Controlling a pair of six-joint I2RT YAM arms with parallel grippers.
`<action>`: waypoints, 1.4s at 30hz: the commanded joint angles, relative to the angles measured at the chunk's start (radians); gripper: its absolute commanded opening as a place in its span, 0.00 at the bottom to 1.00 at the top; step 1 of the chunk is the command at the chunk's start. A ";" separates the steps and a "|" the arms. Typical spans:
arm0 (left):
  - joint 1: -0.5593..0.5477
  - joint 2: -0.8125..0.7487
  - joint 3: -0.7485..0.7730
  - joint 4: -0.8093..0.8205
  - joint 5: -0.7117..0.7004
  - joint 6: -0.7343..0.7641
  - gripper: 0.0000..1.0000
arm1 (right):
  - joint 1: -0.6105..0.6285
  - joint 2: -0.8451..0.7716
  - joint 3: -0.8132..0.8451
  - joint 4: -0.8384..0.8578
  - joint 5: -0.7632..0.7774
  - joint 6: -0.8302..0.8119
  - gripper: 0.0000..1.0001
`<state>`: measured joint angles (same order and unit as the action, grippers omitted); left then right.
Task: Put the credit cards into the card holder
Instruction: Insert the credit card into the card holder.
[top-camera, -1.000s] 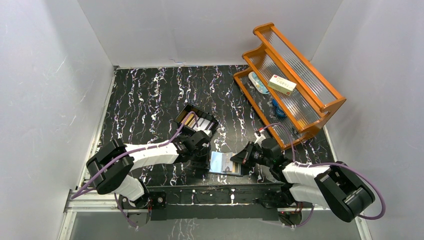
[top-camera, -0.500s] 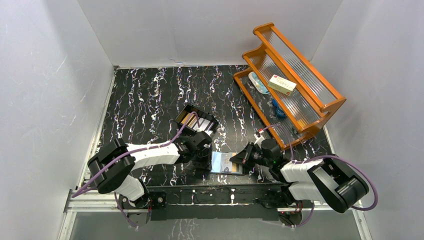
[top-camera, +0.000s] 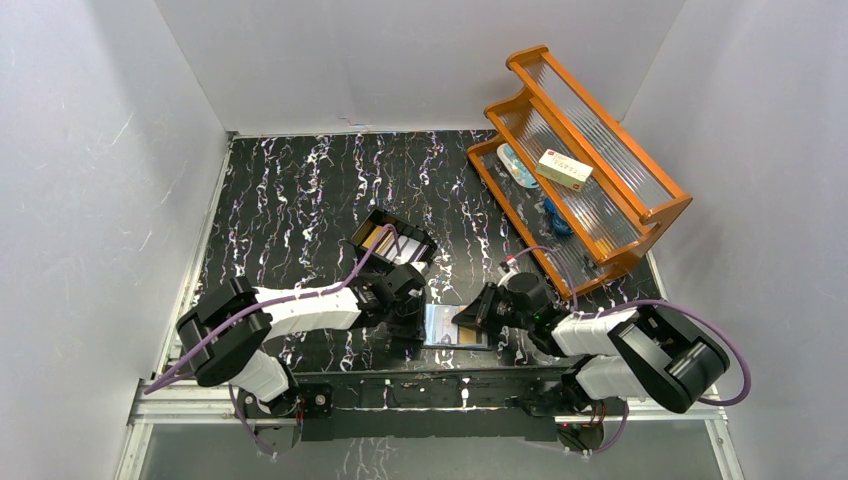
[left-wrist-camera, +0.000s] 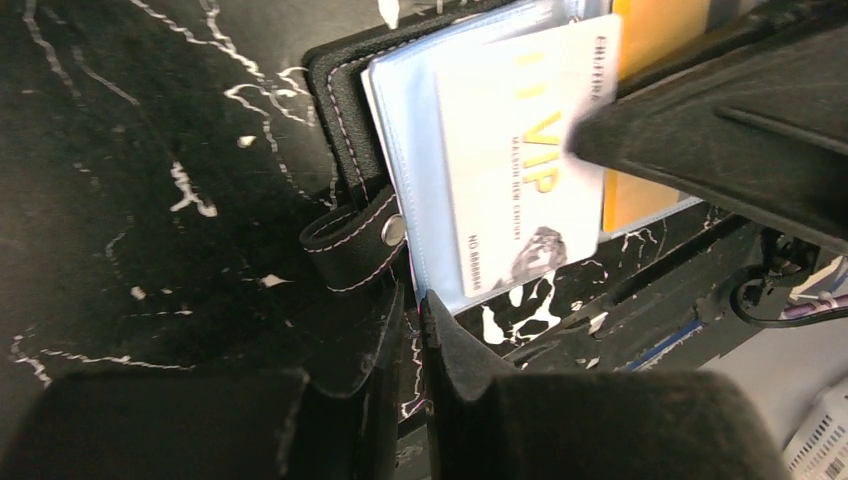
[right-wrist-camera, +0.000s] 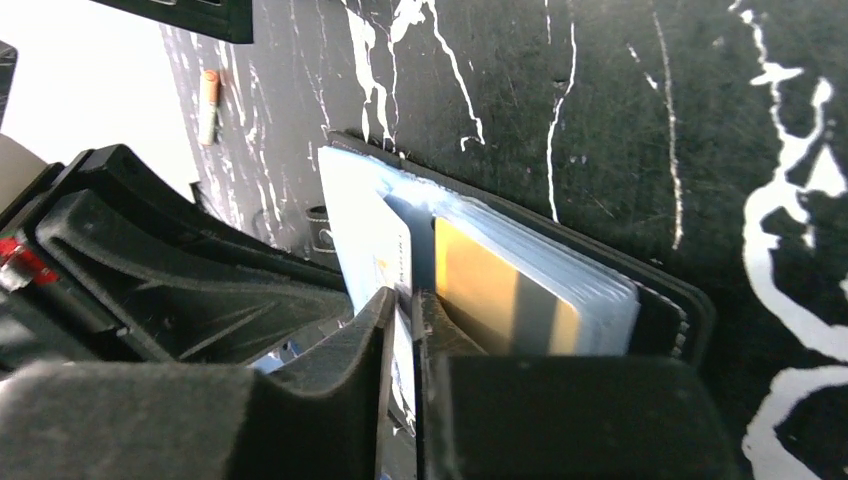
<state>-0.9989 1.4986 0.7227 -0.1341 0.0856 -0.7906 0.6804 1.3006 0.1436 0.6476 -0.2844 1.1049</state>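
Left fingers pinch the card holder at its cover edge. Right fingers sit narrow around 1 white VIP card; grip cannot be determined.

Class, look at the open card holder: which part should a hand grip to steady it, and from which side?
Pinch the card holder at its thin black cover edge by the snap tab, coming from the left: it lies flat there, clear of the blue sleeves and the white card.

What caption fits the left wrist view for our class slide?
Left gripper pinches the open card holder at its flap, a white VIP card against its blue sleeves.
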 joint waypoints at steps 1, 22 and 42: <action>-0.029 0.024 0.006 0.021 0.026 -0.015 0.11 | 0.038 0.011 0.081 -0.138 0.061 -0.046 0.25; -0.034 -0.028 0.002 0.004 -0.023 -0.038 0.23 | 0.128 -0.049 0.366 -0.642 0.172 -0.220 0.47; -0.030 -0.038 0.082 -0.128 -0.240 0.112 0.51 | -0.006 -0.247 0.336 -0.859 0.219 -0.289 0.77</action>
<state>-1.0298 1.4471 0.7521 -0.2447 -0.1181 -0.7559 0.6968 1.0763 0.5018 -0.1955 -0.0551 0.8326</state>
